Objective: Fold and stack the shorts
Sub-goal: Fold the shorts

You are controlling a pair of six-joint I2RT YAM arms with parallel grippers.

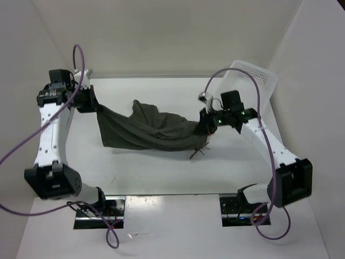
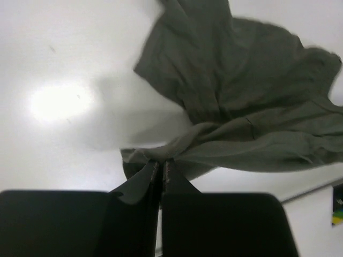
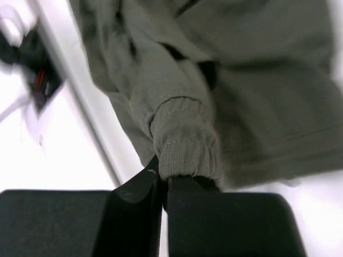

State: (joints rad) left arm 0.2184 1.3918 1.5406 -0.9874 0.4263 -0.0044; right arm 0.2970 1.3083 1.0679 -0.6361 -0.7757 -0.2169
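Note:
The dark olive-green shorts hang stretched between my two grippers above the white table, sagging in the middle. My left gripper is shut on a thin edge of the shorts at their left end, with my left gripper pinching a fold of fabric. My right gripper is shut on the ribbed waistband at the right end. In the right wrist view the shorts bunch over my right gripper. A drawstring end dangles below the right corner.
A white perforated basket leans at the back right, just behind the right arm. White walls close in the table at the back and both sides. Purple cables loop off both arms.

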